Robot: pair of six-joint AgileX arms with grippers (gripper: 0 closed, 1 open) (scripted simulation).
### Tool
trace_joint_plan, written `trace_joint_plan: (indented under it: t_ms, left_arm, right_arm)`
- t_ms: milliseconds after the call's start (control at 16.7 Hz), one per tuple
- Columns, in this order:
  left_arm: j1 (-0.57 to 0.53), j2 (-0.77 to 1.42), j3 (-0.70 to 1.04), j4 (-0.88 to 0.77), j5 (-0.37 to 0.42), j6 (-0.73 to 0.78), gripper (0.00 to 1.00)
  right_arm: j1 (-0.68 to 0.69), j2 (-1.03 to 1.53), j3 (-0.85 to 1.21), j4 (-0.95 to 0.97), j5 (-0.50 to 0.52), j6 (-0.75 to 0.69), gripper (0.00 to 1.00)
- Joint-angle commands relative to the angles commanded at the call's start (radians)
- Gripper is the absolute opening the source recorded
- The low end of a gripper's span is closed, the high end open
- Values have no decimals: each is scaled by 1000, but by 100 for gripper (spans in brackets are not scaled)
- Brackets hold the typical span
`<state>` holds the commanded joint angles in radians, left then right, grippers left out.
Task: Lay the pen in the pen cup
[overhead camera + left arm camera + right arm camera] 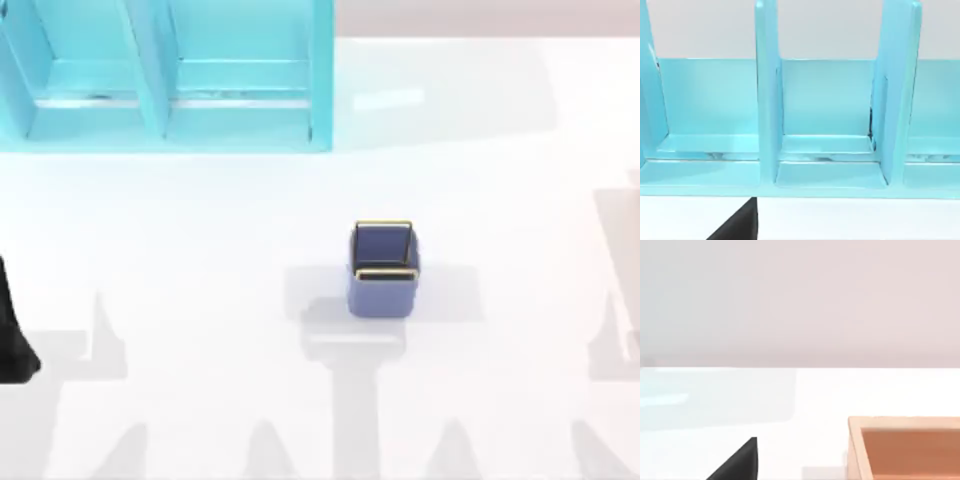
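The pen cup [383,270], small, square and blue-violet with a thin gold rim, stands upright near the middle of the table, a little right of centre. The pen is out of view. My left gripper [14,335] is a black shape at the table's far left edge, well away from the cup. A black corner of it [740,224] shows in the left wrist view, facing the shelf unit. In the right wrist view a black corner of my right gripper [740,461] hangs over bare white table.
A large cyan shelf unit [160,80] with upright dividers [767,100] fills the back left of the table. An orange-brown open box [905,447] sits near the right gripper. White tabletop surrounds the cup on all sides.
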<state>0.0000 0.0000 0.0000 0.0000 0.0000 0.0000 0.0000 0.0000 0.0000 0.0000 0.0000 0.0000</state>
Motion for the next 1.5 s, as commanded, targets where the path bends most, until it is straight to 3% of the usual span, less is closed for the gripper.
trace_joint_plan:
  t_ms: [300, 600, 900, 1500]
  left_arm:
    - [28, 43, 48, -9, 4, -7, 100]
    - [140, 284, 238, -83, 46, -57, 100]
    - [296, 719, 471, -248, 142, -169, 100]
    - [616, 1653, 977, -580, 413, -434, 100]
  right_arm:
    - [0, 0, 0, 0, 0, 0, 100]
    - [0, 0, 0, 0, 0, 0, 100]
    - [0, 0, 0, 0, 0, 0, 100]
    - [0, 0, 0, 0, 0, 0, 100]
